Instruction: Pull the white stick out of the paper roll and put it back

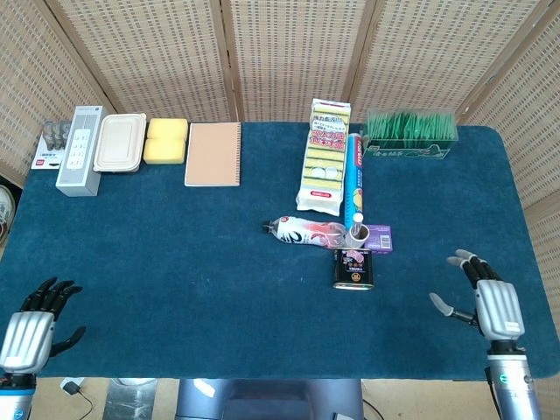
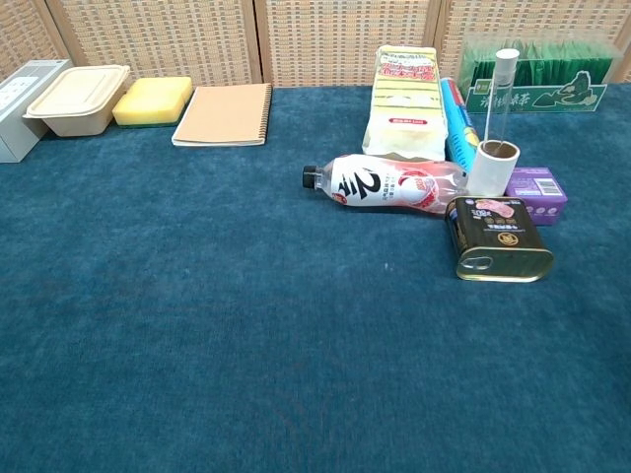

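A small white paper roll stands upright between the plastic bottle and the purple box; from above it shows as a ring. A thin white stick rises out of its core, its tip leaning slightly. My right hand hovers open over the table's front right, well to the right of the roll. My left hand is open at the front left corner, far from it. Neither hand shows in the chest view.
A lying bottle, a dark tin and a purple box crowd the roll. Behind it lie a yellow pack, a blue tube and a green-filled box. A notebook, sponge and lunchbox sit back left.
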Tool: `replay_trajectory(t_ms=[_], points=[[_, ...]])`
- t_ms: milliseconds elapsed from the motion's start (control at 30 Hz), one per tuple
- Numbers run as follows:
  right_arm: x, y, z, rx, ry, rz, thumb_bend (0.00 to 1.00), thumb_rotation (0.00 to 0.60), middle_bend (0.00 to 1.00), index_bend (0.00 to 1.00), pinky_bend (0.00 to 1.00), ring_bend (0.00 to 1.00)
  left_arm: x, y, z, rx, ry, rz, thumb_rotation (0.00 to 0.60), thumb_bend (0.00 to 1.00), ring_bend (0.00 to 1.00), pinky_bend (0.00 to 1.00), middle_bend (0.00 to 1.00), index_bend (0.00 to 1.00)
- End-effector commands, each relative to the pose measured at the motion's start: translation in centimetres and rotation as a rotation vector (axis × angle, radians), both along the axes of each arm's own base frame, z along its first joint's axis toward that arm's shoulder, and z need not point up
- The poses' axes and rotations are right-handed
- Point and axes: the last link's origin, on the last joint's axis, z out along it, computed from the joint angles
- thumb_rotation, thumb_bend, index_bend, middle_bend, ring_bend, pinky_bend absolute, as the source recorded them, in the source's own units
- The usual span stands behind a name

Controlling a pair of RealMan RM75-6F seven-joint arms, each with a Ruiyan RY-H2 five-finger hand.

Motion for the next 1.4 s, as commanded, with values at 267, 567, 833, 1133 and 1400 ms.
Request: replay_trajectory(t_ms=[267,567,833,1133,1400], points=[[2.4,-2.9,-3.6,0.018,-0.151,0.023,0.27,0.116,0.21,0.22,0.4,0.25,0.1,-0.8,-0.5,0.002,-0.021,-0.007,0.6,0.18,0.12,0.24,0.22,0.25],[4.8,-5.4,-6.2,0.046,-0.18,0.071,0.28,0.137,0.2,0.17,0.41,0.26,0.4,-1.5,-1.2,-0.016,-0.039,-0.014,0.6,0.18,0.12,0.24,0.22,0.25],[6.5,-7.2,-7.2,0.045,-0.158,0.093,0.28,0.296,0.17,0.11,0.43,0.26,0.3,-1.8,-1.3,-0.028,-0.043,0.0,0.6,0.18,0.12,0.24,0.22,0.25],[8.3,-8.4,-7.9,0.065,-0.185,0.108,0.29,0.33,0.18,0.11,0.44,0.27,0.4,-1.9,-1.4,-0.042,-0.046,0.003,0.6,0.18,0.12,0.24,0.22,0.25],[9.8,-9.5,-8.5,0.069,-0.186,0.134,0.29,0.33,0.19,0.11,0.45,0.29,0.6,-2.0,-1.5,-0.046,-0.054,0.0,0.6,0.18,0.12,0.24,0.22,0.25]])
